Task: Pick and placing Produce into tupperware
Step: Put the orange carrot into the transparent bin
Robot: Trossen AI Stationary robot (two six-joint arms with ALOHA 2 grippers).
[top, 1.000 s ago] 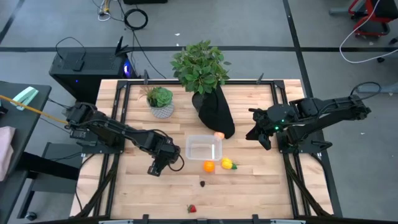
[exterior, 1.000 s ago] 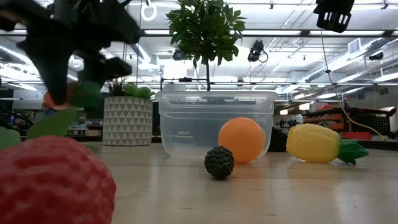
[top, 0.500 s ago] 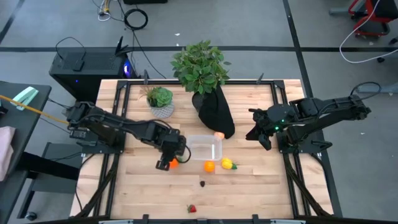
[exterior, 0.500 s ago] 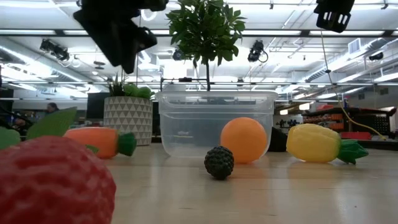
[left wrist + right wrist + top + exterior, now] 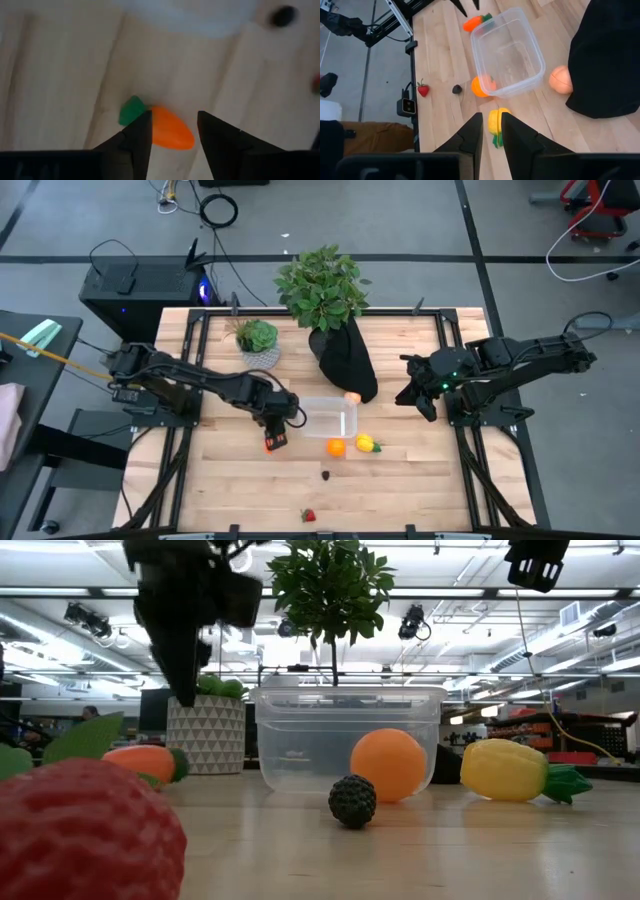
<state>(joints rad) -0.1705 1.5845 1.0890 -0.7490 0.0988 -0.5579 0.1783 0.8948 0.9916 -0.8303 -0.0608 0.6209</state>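
Orange carrot [image 5: 170, 134]: lies flat on the wooden worktop [image 5: 400, 480], just beside the box's left end, so it is within easy reach of the left arm.
Left tool [image 5: 275, 428]: hangs over the carrot with its fingers spread to either side and not touching it; judged to be lined up for a grip.
Clear box [image 5: 328, 418]: sits mid-worktop with nothing inside, open side up to receive the pieces.
Orange [image 5: 336, 447]: rests against the box's near wall, outside it.
Yellow piece [image 5: 366, 444]: on the worktop just beside the orange.
Dark berry [image 5: 352, 801]: apart from the box, nearer the front edge.
Strawberry [image 5: 309, 516]: alone at the front edge.
Peach ball [image 5: 561, 79]: tucked between the box and the black cloth [image 5: 347, 360].
Right tool [image 5: 418, 394]: waits well to the right, fingers close together with a narrow gap, holding nothing.
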